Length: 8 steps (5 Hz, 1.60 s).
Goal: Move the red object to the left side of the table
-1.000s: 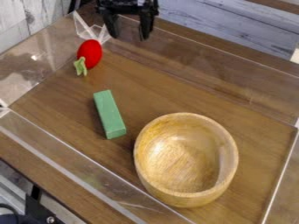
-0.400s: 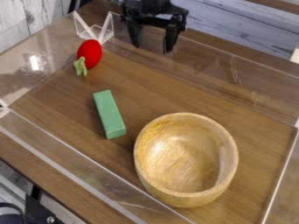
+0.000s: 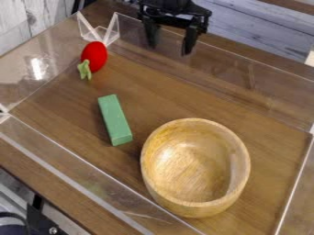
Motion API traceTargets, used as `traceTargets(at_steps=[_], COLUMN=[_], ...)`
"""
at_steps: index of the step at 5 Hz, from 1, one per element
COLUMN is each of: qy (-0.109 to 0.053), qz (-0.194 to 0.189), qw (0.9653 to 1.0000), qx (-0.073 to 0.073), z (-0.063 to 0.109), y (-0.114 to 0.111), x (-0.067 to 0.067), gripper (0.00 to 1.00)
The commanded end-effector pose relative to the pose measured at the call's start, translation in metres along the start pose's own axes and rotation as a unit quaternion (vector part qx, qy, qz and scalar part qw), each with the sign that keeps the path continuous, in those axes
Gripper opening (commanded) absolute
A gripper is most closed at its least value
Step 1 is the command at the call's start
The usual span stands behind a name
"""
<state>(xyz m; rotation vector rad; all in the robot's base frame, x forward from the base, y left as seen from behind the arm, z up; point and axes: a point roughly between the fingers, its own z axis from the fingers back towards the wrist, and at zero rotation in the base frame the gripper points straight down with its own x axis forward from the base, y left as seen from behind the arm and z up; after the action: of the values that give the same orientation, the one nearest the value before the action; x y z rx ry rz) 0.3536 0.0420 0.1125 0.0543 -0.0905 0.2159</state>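
The red object (image 3: 94, 57), a small round toy fruit with a yellow-green stem, rests on the dark wood table (image 3: 208, 87) near its far left corner, close to the clear wall. My gripper (image 3: 172, 37) hangs at the top of the view, to the right of the red object and well apart from it. Its two black fingers (image 3: 153, 35) point down and stand wide open with nothing between them.
A green rectangular block (image 3: 117, 119) lies left of centre. A large wooden bowl (image 3: 196, 165) sits at the front right. Clear acrylic walls (image 3: 73, 170) edge the tabletop on all sides.
My gripper has moved to the right along the back of the table, away from the red object, staying open. The objects have not moved.
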Motion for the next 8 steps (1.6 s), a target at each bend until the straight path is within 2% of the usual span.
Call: traceTargets(at_steps=[1, 2, 4, 6, 7, 8], qy=[-0.037, -0.043, -0.046, -0.045, -0.039, -0.034], qz=[-0.001, -0.006, 0.024, 0.047, 0.053, 0.059], qw=[0.9993, 0.9990, 0.9984, 0.9972, 0.9971, 0.9971], qx=[0.003, 0.007, 0.022, 0.038, 0.037, 0.034], z=[0.019, 0.014, 0.029, 0.023, 0.029, 0.031], y=[0.003, 0.006, 0.013, 0.004, 0.011, 0.007], x=[-0.002, -0.007, 0.000, 0.002, -0.002, -0.006], gripper=[1.00, 1.00, 1.00, 1.00, 1.00, 1.00])
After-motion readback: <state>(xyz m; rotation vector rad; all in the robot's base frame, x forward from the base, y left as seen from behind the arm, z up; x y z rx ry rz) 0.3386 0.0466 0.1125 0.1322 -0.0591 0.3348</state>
